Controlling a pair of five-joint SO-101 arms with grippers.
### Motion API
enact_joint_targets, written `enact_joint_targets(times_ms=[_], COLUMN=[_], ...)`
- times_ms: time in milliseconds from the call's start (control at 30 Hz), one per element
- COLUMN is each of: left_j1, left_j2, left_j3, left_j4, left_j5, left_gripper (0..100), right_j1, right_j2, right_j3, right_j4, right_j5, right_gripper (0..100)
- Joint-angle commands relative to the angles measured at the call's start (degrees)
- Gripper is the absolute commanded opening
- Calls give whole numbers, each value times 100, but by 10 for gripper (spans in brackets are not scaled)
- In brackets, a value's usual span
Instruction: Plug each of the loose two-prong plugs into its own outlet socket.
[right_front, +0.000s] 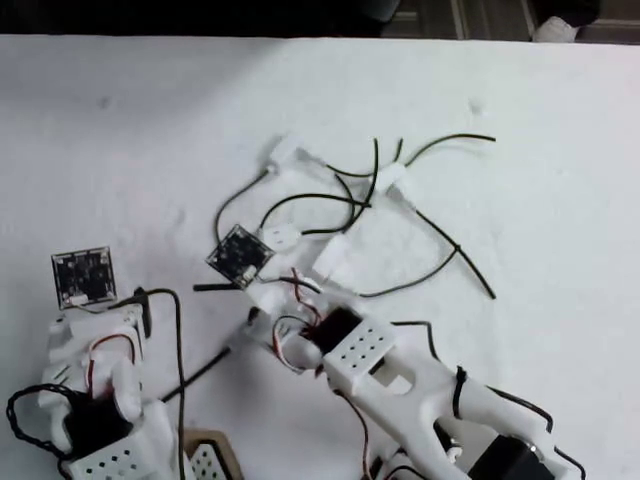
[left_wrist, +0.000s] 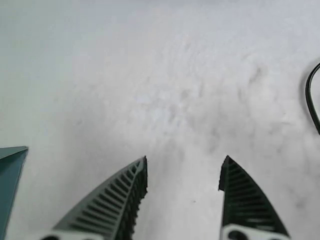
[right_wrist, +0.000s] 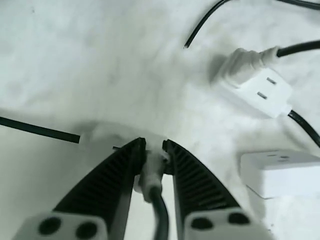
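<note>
- High view: The right arm (right_front: 400, 385) comes in from the lower right, and its jaws sit at the frame's centre just beside a small dark board (right_front: 240, 255). Above them, white socket pieces such as one block (right_front: 335, 258) lie among the tangled cords (right_front: 440, 265). Any pull on one cord would likely drag its neighbours and turn a socket away from the approach. The left arm (right_front: 100, 400) sits at the lower left, beside a second board (right_front: 82, 277) and well apart from the tangle.
- Left wrist view: The left jaws are spread wide and hold nothing, above the bare counter (left_wrist: 175, 75), with a stray cord (left_wrist: 311, 95) at the right edge. With this arm nowhere near a socket, nothing braces one, so a light socket would probably slide under a push instead of taking the prongs.
- Right wrist view: The right jaws are narrow, clamped on a white plug (right_wrist: 149, 172) at the lower centre, and the plug's cord (right_wrist: 159, 215) trails back between them. The prongs are hidden, so it cannot be told how they are turned. A corded socket (right_wrist: 260, 85) shows two slots at the upper right, and a second socket (right_wrist: 280, 172) lies at the right edge. The grip looks slim, so the plug may pivot on contact, and tilted prongs would jam against the socket face.
</note>
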Motion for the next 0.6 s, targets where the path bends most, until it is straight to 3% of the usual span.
enact_joint_targets(times_ms=[0,567], left_j1=[57,57], left_j2=[-75,-75], left_j3=[-35,-35], left_j4=[-123,-123], left_j5=[-70,-79], left_gripper=[237,237], right_j1=[-92,-92], right_j2=[189,145], right_j3=[-62,-404], right_j4=[655,980], right_j5=[62,18], right_gripper=[17,77])
